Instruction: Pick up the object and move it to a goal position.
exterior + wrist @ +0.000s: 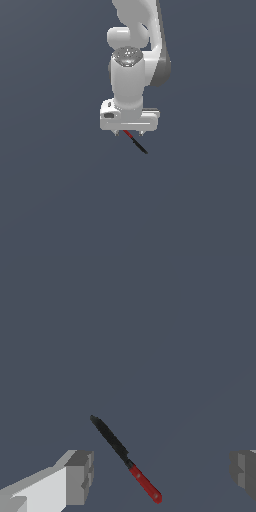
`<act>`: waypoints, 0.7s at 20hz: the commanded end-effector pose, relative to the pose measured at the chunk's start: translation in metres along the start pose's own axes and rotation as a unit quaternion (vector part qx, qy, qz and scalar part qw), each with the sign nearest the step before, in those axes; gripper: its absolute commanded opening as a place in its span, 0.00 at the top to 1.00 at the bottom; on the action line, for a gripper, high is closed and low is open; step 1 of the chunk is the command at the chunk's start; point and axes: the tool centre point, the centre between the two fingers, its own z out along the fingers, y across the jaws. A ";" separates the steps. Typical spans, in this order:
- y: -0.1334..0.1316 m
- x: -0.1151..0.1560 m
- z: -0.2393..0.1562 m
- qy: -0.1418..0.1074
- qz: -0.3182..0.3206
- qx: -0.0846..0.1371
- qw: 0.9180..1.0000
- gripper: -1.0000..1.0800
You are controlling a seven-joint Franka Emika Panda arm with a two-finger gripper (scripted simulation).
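- Stick (125,458) lies on the counter (150,331), between the fingers (80,476), touching neither.
- Fingers spread wide, gripping nothing.
- You should find it light, stiff, thin, likely to roll.
- Take it mid-length, near the red-black joint.

- We find no text, label, brand, number or sign that can be read in either view.
- The white gripper (129,133) shows plain surfaces with no marking we can read.
- The red and black stick (125,457) carries no lettering we can make out.
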 end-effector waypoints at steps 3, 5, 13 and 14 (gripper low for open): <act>0.001 0.000 0.000 0.000 0.001 0.000 1.000 0.04; 0.005 -0.001 0.001 -0.002 0.005 0.000 1.000 0.04; 0.022 -0.002 0.002 -0.008 0.028 0.000 1.000 0.04; 0.021 -0.002 0.002 -0.008 0.028 0.000 1.000 0.04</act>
